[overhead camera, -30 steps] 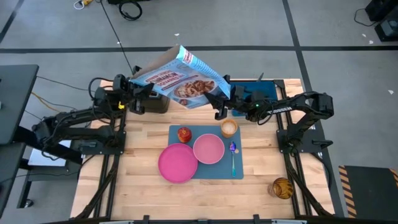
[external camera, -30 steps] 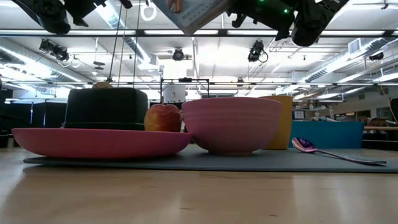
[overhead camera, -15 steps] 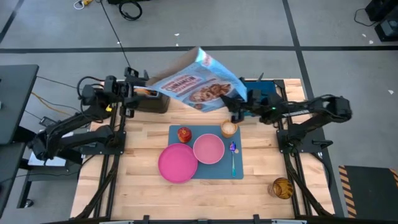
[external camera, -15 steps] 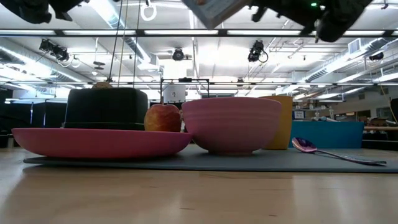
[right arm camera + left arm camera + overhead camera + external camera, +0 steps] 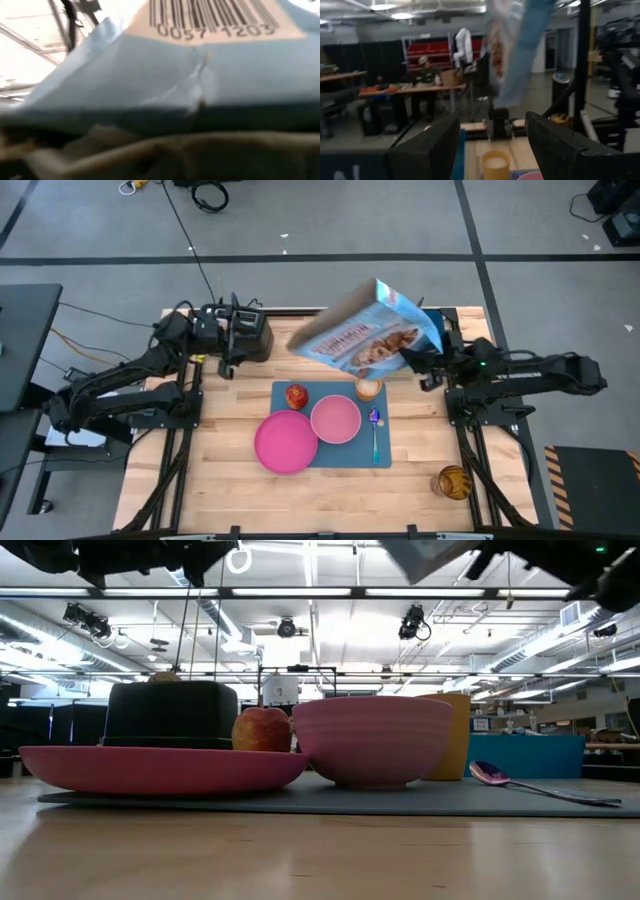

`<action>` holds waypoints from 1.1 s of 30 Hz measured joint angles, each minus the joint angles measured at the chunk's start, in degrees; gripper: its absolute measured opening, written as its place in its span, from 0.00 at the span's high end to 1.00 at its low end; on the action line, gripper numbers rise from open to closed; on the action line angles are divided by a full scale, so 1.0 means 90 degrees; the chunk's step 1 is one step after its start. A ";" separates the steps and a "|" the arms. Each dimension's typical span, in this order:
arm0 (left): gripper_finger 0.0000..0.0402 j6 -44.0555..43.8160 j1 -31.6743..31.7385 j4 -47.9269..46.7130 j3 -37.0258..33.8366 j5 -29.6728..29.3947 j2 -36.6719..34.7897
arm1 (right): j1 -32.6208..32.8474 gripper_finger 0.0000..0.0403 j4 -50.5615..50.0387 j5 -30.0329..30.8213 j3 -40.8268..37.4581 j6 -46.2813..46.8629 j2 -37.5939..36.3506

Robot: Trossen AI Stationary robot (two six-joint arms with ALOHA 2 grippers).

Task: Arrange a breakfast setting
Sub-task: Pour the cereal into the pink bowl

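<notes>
Two dark jointed arms (image 5: 120, 380), blocky blk fingers (image 5: 427, 150) (green LED on rt).

The worktop (image 5: 330, 490) is pale wooden planking with a smooth, lightly sheened face. On it the placemat (image 5: 385, 458) looks matt and soft, perhaps rubber or felt. The pink plate (image 5: 160, 768) and pink bowl (image 5: 372, 740) appear to be smooth matt plastic, the bowl faintly ribbed. The spoon (image 5: 495, 774) has a glossy bowl. The cereal box (image 5: 365, 340) is printed glossy cardboard, creased at its base (image 5: 200, 90). The toaster (image 5: 170, 712) is matt black.
</notes>
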 joint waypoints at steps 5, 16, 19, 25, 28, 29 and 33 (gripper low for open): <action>0.42 0.0162 -0.0817 -0.0098 -0.0208 -0.0959 0.0018 | 0.0000 0.65 -0.2106 -0.0173 -0.0124 0.0119 -0.1459; 0.42 0.0304 -0.2702 -0.0047 -0.0340 -0.3131 0.0512 | -0.0004 0.65 -0.5742 -0.1017 -0.0124 0.0601 -0.4201; 0.42 0.0169 -0.3035 0.0080 -0.0345 -0.3604 0.0850 | -0.0012 0.65 -0.6472 -0.1046 -0.0115 0.0581 -0.4783; 0.42 -0.0015 -0.3457 0.0566 -0.0345 -0.4084 0.1549 | -0.0012 0.65 -0.8240 -0.1136 -0.0002 0.0453 -0.5128; 0.42 -0.0043 -0.3591 0.0875 -0.0345 -0.4086 0.1832 | -0.0012 0.65 -0.8837 -0.1169 0.0229 0.0226 -0.5003; 0.42 -0.0050 -0.3628 0.1051 -0.0344 -0.4085 0.1933 | -0.0012 0.65 -0.9009 -0.1169 0.0323 0.0127 -0.5000; 0.42 -0.0061 -0.3700 0.1409 -0.0343 -0.4086 0.2238 | -0.0012 0.65 -0.9520 -0.1137 0.0756 -0.0114 -0.4957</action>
